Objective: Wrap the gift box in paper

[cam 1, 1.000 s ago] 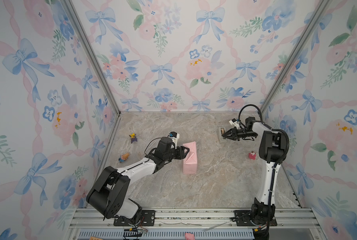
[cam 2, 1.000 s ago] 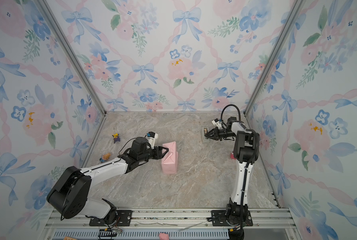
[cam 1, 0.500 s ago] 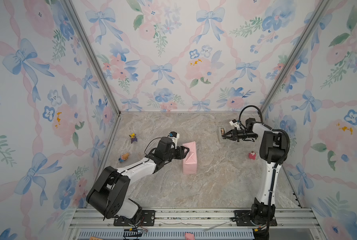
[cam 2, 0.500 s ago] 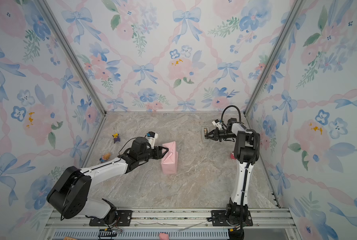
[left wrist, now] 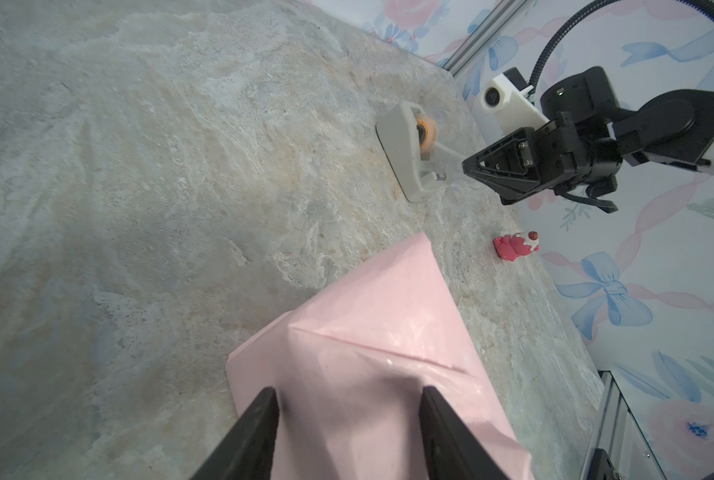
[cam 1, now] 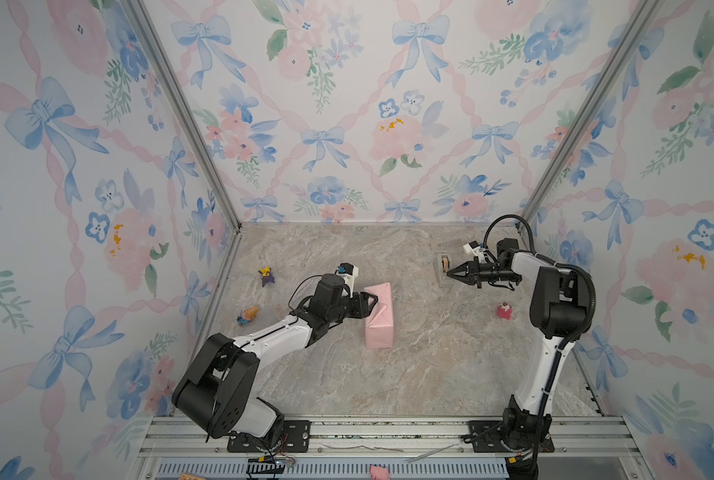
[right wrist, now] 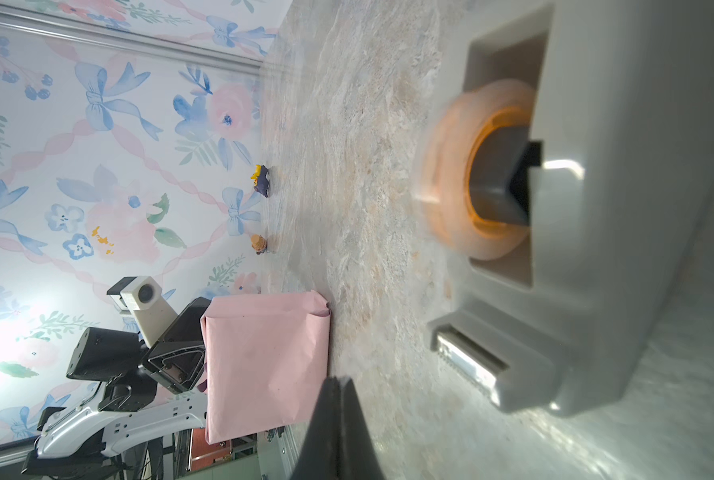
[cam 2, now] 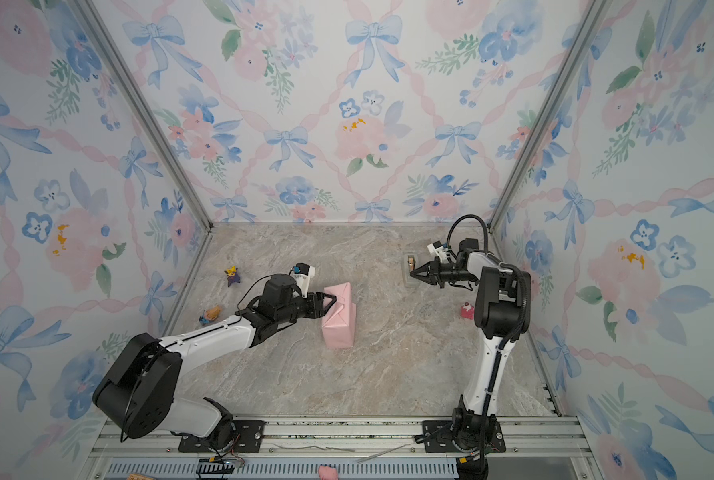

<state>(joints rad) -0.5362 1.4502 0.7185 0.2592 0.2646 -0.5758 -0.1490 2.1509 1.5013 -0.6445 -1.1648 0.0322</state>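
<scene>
The gift box itself is hidden inside the pale pink paper (cam 1: 379, 324) (cam 2: 339, 328), which encloses it as a parcel standing on edge mid-floor. My left gripper (cam 1: 372, 300) (left wrist: 349, 390) is open, its two fingers apart against the parcel's folded, creased end. In the right wrist view the paper (right wrist: 264, 365) shows a flat square face. My right gripper (cam 1: 450, 272) (right wrist: 338, 380) is shut at the cutter end of the grey tape dispenser (cam 1: 443, 270) (left wrist: 405, 153). A faint clear strip of tape runs from the roll to its tips (left wrist: 465, 166).
Three small toys lie on the marble floor: a purple-yellow one (cam 1: 266, 275), an orange-blue one (cam 1: 248, 314) near the left wall, and a red one (cam 1: 504, 310) by the right arm. Metal rails (cam 1: 388, 432) run along the front edge.
The right gripper's jaws have closed by the tape dispenser. The left arm and the parcel have stayed where they were.
</scene>
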